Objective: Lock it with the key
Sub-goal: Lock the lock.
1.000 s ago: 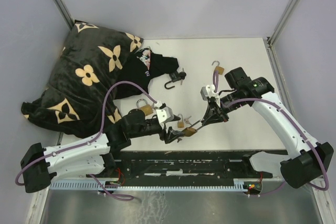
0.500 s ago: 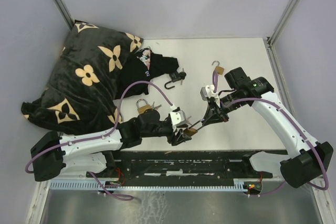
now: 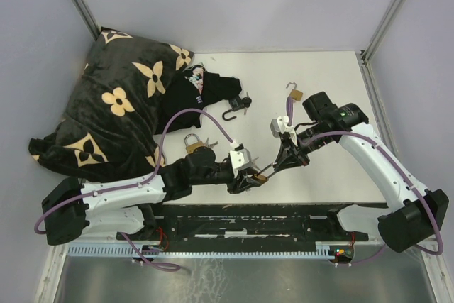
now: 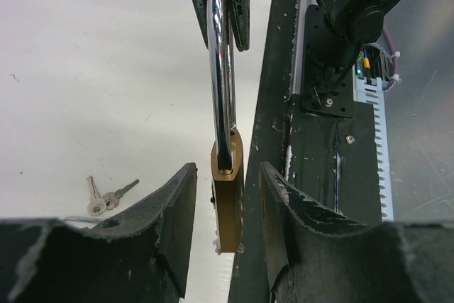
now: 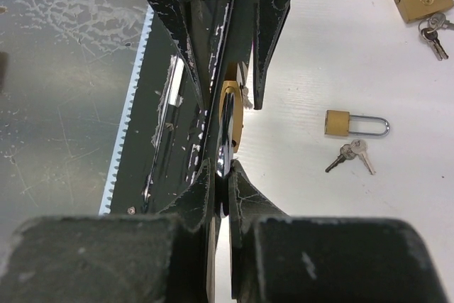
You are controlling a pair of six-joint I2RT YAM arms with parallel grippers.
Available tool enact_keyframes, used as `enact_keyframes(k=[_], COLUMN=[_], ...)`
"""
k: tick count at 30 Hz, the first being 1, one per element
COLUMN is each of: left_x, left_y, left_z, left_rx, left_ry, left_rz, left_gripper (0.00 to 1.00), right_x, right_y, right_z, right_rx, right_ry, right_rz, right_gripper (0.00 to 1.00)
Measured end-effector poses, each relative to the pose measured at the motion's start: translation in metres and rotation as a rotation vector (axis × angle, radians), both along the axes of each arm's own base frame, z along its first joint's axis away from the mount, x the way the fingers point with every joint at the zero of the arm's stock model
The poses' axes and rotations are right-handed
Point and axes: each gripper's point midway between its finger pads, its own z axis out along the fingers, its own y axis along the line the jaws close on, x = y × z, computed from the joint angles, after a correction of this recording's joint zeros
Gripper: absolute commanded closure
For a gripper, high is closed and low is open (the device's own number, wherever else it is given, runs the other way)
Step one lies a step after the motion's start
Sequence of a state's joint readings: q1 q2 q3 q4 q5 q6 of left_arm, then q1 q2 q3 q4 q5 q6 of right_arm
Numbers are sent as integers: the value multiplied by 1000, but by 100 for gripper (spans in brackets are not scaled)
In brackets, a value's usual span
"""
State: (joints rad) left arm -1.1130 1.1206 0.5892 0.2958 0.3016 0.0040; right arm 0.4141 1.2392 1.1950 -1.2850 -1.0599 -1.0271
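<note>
My right gripper (image 3: 274, 167) is shut on the steel shackle of a brass padlock (image 3: 260, 177) and holds it well above the table's near edge. The right wrist view shows the shackle (image 5: 225, 136) pinched between the fingers, the brass body beyond. My left gripper (image 4: 228, 172) straddles the padlock body (image 4: 227, 200), jaws open with a narrow gap on each side. A small bunch of keys (image 4: 106, 196) lies on the table left of it, and shows again in the right wrist view (image 5: 351, 154).
A small brass padlock (image 5: 355, 123) lies by the keys. A larger brass padlock (image 3: 193, 145) with keys, a black padlock (image 3: 237, 108) and a small hooked padlock (image 3: 294, 93) lie further back. A black flowered pillow (image 3: 113, 104) fills the left. The black base rail (image 3: 248, 228) runs below.
My left arm has reached right to the held padlock and its jaws have narrowed round the brass body. The right arm has kept its hold and place.
</note>
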Motion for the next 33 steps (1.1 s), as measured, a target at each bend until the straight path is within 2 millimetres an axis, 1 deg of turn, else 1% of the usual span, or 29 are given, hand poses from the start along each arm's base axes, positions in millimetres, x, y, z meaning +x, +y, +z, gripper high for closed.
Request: enact_keyframes(k=[4,10,14,17,21,28,33], left_x=[-1,-3,-5,-6,-6,-7,-8], left_y=[0,-2,-5,-6,-7,-8,-8], left_z=[-1,-9,-14,-13,-11,-17,-18], left_rx=[2,20,29,23,14,26,26], left_ry=[3,16,25,25,24,59,63], left_rz=[-6,-22,-36,-45,-48,-45,-49], left_gripper=[52,52,54,63,64,65,70], right_x=[-1,-2,-2,-2,-2,-3,-4], right_y=[-1,-1,-1,-1,-1,-2,-2], right_z=[0,-1,0,0,0,-1,-1], right_rx=[-1,-2,-2,-1,-1,-5,-7], right_ry=[1,-1,0,-2,-5,3,5], right_rz=[5,9,9,10,12,16,21], right_gripper=[99,98,98,98,98,98,98])
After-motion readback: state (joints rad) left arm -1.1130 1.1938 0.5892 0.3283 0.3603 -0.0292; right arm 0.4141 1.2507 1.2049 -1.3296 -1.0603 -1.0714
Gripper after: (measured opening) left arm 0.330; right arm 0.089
